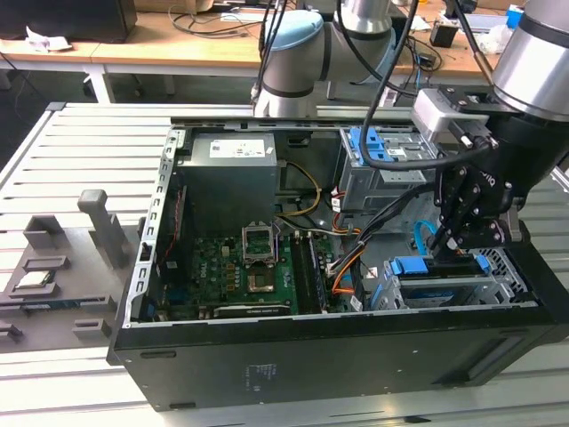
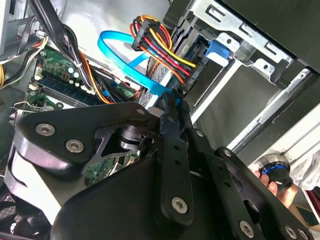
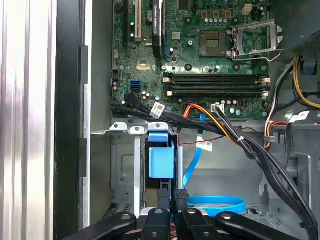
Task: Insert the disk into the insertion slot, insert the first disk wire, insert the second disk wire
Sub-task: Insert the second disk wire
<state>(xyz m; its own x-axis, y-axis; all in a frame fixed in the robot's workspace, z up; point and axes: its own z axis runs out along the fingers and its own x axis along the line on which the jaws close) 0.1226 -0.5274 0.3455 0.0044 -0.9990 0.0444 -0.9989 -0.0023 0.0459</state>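
Note:
The disk sits in the insertion slot [image 1: 462, 286] at the exterior view's lower right, and its blue carrier [image 1: 416, 267] shows at the bay's mouth. In the first wrist view the carrier's blue tab [image 3: 161, 161] stands just ahead of my gripper [image 3: 172, 199]. My gripper [image 1: 458, 240] hangs right over the disk's end. Its fingers [image 2: 169, 120] are pressed together on the dark plug of a flat blue wire [image 2: 127, 55], which loops away [image 3: 215, 205]. A red, yellow and black wire bundle [image 2: 165, 50] runs to the same end of the disk; whether it is plugged in is hidden.
The open black computer case [image 1: 293, 347] lies on a slatted metal table [image 1: 80, 160]. A motherboard [image 1: 236, 271] fills its middle, a grey power supply [image 1: 227, 173] its back. A taller metal cage with a blue latch [image 1: 373, 147] stands behind the slot. Black cables [image 3: 260, 155] cross nearby.

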